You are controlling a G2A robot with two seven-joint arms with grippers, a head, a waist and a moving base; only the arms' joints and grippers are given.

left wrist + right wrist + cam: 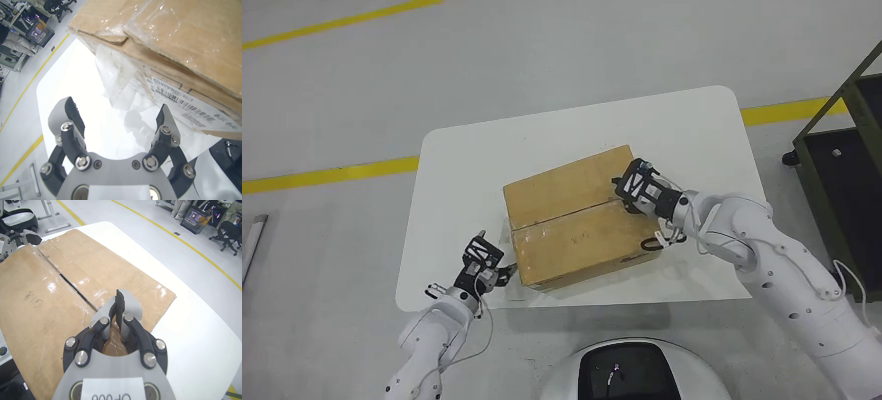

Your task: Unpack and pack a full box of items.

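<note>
Closed box (577, 215) sits mid-table (462, 170), with tabletop showing on every side.
Left gripper (116, 105) is spread beside the box's near corner; right gripper (119, 295) is pinched together over the seam's end.

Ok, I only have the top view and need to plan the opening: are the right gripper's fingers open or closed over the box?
Observer: Closed. The right gripper has its fingers pressed together over the box, near the end of its centre seam.
Operator: Is that seam taped?
Observer: Clear tape covers it, but a narrow dark slit shows along it.
Operator: And the left gripper?
Observer: The left gripper is open and empty, beside the box's side that carries a label.
</note>
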